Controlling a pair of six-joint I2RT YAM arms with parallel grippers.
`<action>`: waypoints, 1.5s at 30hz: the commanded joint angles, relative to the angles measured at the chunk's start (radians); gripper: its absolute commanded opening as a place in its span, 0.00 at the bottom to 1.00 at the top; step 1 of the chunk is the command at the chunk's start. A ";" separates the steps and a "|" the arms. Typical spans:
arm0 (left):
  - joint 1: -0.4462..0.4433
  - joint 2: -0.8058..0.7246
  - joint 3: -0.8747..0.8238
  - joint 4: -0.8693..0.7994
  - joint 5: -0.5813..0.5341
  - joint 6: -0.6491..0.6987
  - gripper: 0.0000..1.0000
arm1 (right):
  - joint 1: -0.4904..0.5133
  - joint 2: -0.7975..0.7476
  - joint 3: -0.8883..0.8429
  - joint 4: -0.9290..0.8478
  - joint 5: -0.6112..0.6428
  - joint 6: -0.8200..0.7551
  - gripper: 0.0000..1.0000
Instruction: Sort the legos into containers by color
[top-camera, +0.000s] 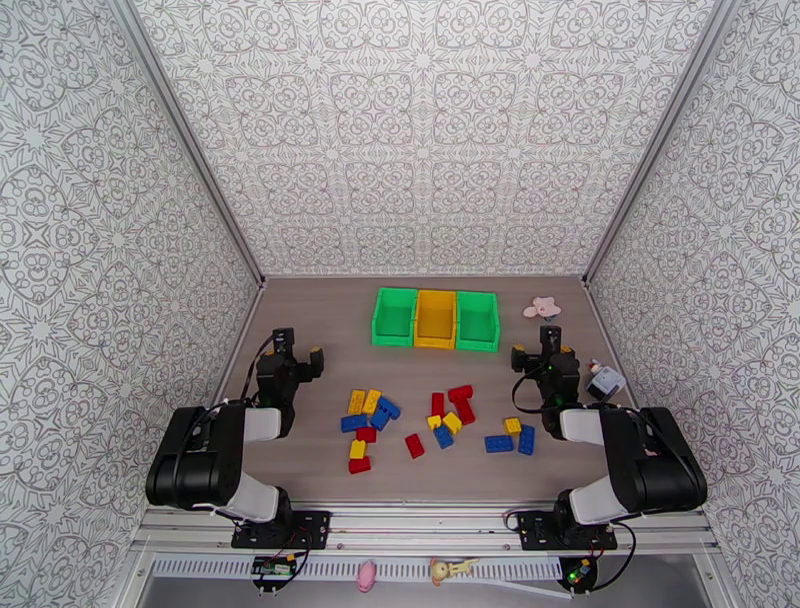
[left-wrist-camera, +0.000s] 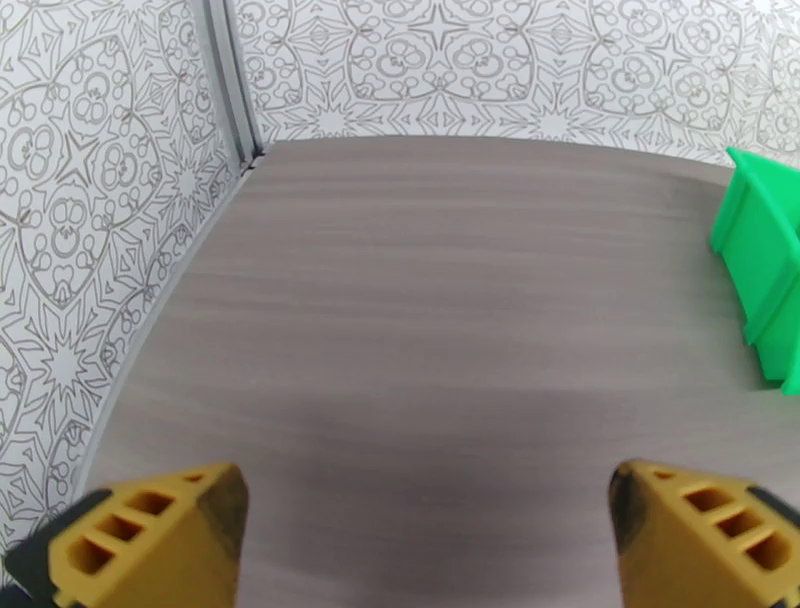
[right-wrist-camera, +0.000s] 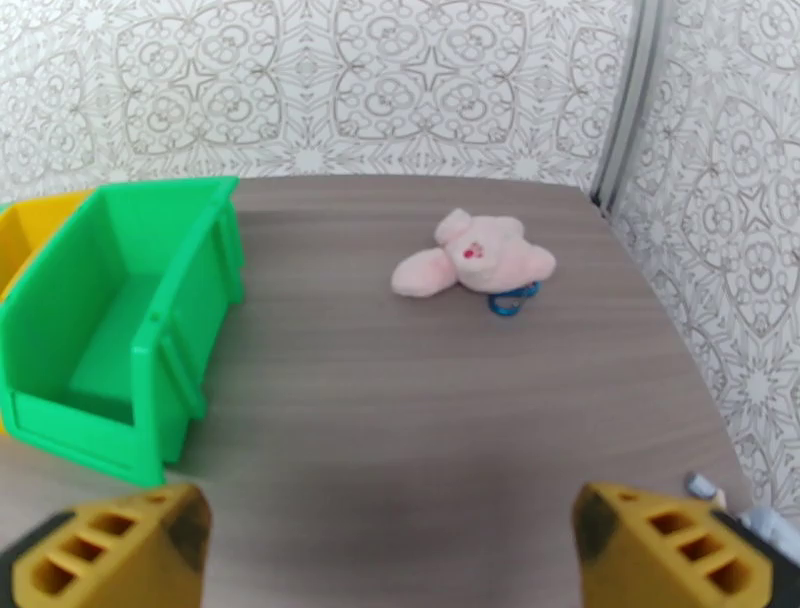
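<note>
Clock directions are read off the overhead view, 12 at the back wall. The containers sit at 12 on the table (top-camera: 320, 330), in a joined row: green bin (top-camera: 392, 341), yellow bin (top-camera: 434, 343), second green bin (top-camera: 477, 346). All three look empty from above.

The legos (top-camera: 385, 408) are all loose on the table toward 6, in three rough groups. At 7 there is a red, yellow and blue cluster. Near the centre are red pieces (top-camera: 460, 393) with yellow and blue. At 5 are two blue (top-camera: 498, 443) and one yellow.

The left gripper (top-camera: 296, 350) is at 9, its yellow fingers (left-wrist-camera: 150, 530) spread wide with only bare wood between them. From its wrist view a green bin wall (left-wrist-camera: 760, 260) sits at 3.

The right gripper (top-camera: 541, 348) is at 3, its fingers (right-wrist-camera: 110, 550) also wide apart and holding nothing. Its wrist view has the green bin (right-wrist-camera: 150, 340) at 9 and a yellow bin edge (right-wrist-camera: 30, 235) behind that.

A pink toy (top-camera: 543, 307) lies at 1, well apart from the bins, with a blue ring (right-wrist-camera: 505, 303) touching it. A small grey-white object (top-camera: 604, 380) sits just beside the right gripper; I cannot tell what it is.
</note>
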 joint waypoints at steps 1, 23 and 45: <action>0.006 0.004 0.022 -0.013 0.014 -0.008 1.00 | -0.007 0.002 0.010 0.001 -0.009 0.012 1.00; 0.005 0.003 0.021 -0.012 0.015 -0.008 1.00 | -0.007 0.004 0.011 0.001 -0.009 0.012 0.99; -0.113 -0.348 0.067 -0.354 0.036 0.049 1.00 | 0.018 -0.272 0.147 -0.470 0.020 0.044 0.99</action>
